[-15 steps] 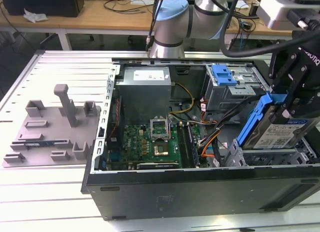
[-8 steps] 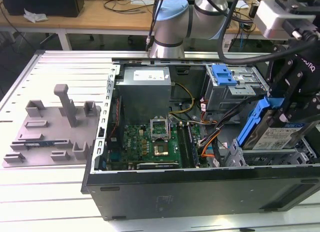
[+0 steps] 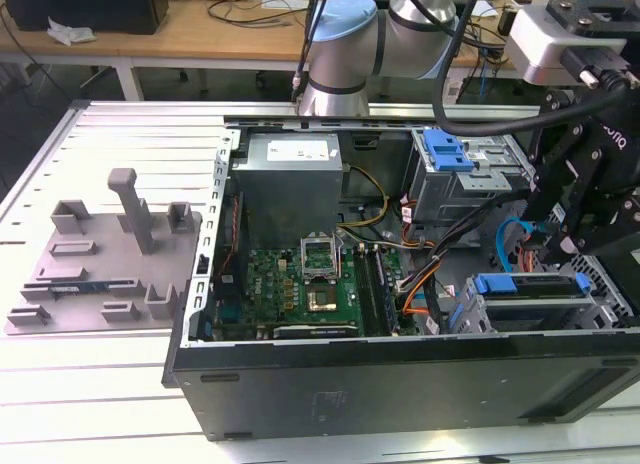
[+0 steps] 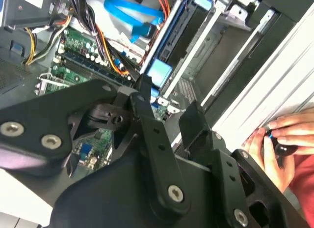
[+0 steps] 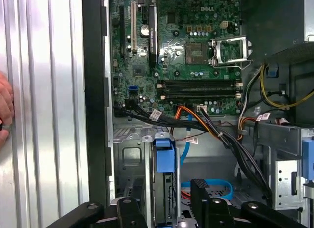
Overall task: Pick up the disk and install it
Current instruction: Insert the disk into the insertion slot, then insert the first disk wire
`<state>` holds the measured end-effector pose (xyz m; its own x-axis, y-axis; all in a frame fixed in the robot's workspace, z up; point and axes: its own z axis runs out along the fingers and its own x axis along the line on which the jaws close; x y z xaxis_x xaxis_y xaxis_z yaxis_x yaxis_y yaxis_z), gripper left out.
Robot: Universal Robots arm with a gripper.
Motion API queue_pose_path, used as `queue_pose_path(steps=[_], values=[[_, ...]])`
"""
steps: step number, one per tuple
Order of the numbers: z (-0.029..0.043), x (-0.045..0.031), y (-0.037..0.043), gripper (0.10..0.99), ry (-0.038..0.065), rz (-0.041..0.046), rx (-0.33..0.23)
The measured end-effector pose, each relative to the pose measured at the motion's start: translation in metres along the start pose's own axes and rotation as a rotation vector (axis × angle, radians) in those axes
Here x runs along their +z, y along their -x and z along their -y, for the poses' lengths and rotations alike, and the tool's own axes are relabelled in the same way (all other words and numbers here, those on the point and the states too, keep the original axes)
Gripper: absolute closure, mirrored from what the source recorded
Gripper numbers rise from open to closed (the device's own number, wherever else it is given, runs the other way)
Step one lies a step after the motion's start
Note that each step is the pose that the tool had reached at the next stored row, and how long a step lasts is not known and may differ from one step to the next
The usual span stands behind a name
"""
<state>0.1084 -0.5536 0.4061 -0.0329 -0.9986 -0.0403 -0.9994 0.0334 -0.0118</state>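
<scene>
– On the bench (image 3: 100,404), what lies off the computer case (image 3: 400,384) toward the exterior view's left?

– A grey moulded plate (image 3: 105,249) with upright pegs, just beside the case.

– And inside the case, going across?

– First a grey power box (image 3: 290,174) against the case's far wall, with the green circuit board (image 3: 300,279) nearer the camera. Then a tangle of cables (image 3: 430,239) around the case's middle. Past them, a blue bracket (image 3: 445,149) sits on the drive cage in the case's far corner.

– Where is the disk?

– The disk (image 3: 497,284) stands on edge in a slot of the cage in the case's near corner, toward the exterior view's right. Its blue end points toward the circuit board.

– And the claw?

– The claw (image 5: 162,191) hangs over that cage. In both wrist views its two black fingers (image 5: 201,198) are spread wide, one to each side of the disk, gripping nothing.

– Anything outside the case?

– A person's hand (image 4: 277,137) is at the bench just beyond the case's wall, its fingertips on a small dark object.
</scene>
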Motion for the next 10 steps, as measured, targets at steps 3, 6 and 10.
queue_pose_path(steps=[3,6,10], values=[[0.0,0.0,0.0,0.584,0.0,-0.0001,0.0],[-0.0001,0.0,0.0,0.584,0.0,-0.0001,0.0],[-0.0001,0.0,0.0,0.584,0.0,-0.0001,0.0]])
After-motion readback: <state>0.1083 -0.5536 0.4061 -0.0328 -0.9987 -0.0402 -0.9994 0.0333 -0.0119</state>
